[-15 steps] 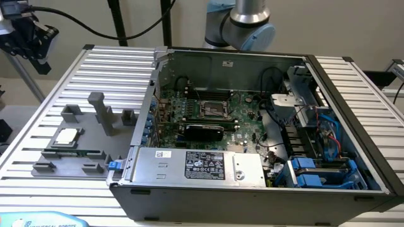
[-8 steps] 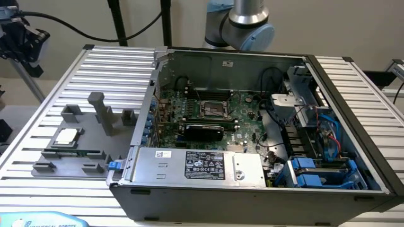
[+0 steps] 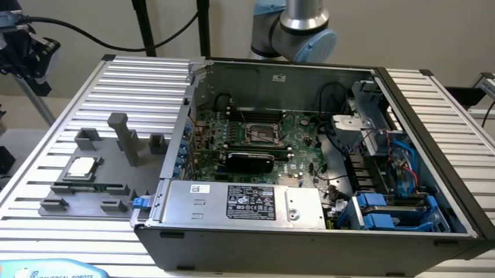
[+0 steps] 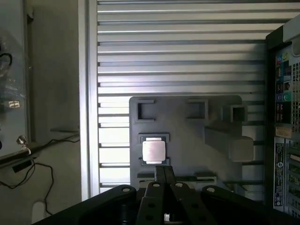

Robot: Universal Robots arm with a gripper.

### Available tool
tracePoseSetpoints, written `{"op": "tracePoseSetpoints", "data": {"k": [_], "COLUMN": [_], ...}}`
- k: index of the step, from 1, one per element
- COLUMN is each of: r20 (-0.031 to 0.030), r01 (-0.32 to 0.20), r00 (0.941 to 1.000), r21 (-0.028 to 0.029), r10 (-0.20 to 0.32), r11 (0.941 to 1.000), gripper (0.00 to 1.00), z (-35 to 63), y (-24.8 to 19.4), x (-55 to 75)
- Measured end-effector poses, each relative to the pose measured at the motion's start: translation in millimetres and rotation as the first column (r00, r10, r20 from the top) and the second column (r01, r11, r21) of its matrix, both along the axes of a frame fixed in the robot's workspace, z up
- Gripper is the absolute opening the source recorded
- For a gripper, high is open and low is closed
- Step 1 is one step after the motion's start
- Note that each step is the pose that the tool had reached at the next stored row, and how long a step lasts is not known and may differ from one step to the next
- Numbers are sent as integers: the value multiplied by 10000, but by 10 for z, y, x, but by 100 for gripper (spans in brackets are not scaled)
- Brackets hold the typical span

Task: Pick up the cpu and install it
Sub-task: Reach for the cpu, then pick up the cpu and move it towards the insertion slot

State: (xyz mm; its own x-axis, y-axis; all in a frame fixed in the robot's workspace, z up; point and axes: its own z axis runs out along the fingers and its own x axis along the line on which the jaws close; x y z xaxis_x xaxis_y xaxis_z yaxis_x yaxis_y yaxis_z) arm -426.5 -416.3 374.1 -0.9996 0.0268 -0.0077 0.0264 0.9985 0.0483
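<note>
Claw (image 4: 163,169) pinched together; cpu (image 4: 153,151) flat, square, silvery-topped.

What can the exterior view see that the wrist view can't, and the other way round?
Exterior view: the motherboard inside the open computer case, the labelled power supply, and the arm's joint. Wrist view: loose cables. Both: the shut tool and the cpu lying in the grey fixture on the slatted table.

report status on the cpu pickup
Fingers shut, empty, clear of cpu. Cpu seated in grey fixture, untouched. Nothing over it.
</note>
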Motion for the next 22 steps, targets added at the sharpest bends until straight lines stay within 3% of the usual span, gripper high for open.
{"op": "tracePoseSetpoints", "data": {"k": [12, 15, 16, 17, 18, 22], "r20": [1, 1, 1, 1, 1, 1], "r01": [0, 0, 0, 0, 0, 0], "r00": [10000, 10000, 10000, 10000, 10000, 10000], "r21": [1, 1, 1, 1, 1, 1], "r10": [0, 0, 0, 0, 0, 0], "r11": [10000, 10000, 10000, 10000, 10000, 10000], "gripper": [12, 24, 24, 36, 36, 53], "z": [-1, -1, -1, -1, -1, -1], "y": [0, 0, 0, 0, 0, 0], "x": [0, 0, 0, 0, 0, 0]}}
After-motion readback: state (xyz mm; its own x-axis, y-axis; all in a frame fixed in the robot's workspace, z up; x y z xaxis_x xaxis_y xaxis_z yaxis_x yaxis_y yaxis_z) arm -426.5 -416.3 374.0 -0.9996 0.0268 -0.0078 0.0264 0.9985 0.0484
